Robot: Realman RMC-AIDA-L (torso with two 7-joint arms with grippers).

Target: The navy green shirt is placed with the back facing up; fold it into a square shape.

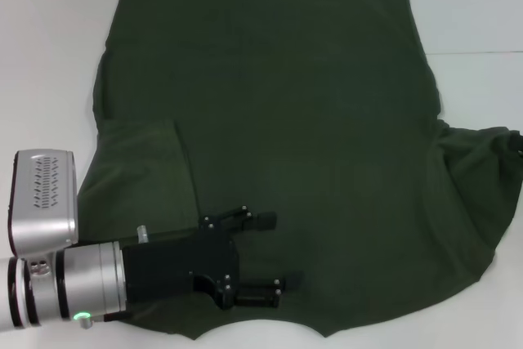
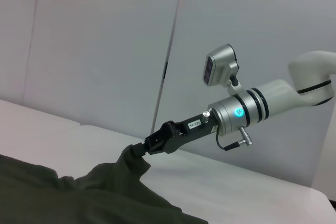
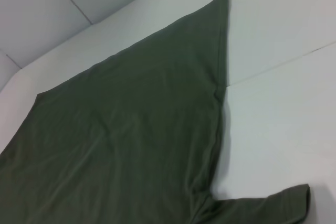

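The navy green shirt [image 1: 294,120] lies spread on the white table, plain back up. Its left sleeve [image 1: 143,165] is folded in onto the body. My left gripper [image 1: 274,252] hovers open over the shirt's near edge, with nothing between its fingers. At the right edge of the head view the right sleeve [image 1: 482,161] is bunched and pulled upward. In the left wrist view my right gripper [image 2: 140,149] is shut on that sleeve's raised tip. The right wrist view shows the shirt [image 3: 131,129] flat below, without that arm's own fingers.
The white table [image 1: 474,6] shows bare around the shirt on the far right and the near right. A seam line in the tabletop [image 3: 283,64] runs out from the shirt's side. Pale wall panels [image 2: 105,51] stand behind the table.
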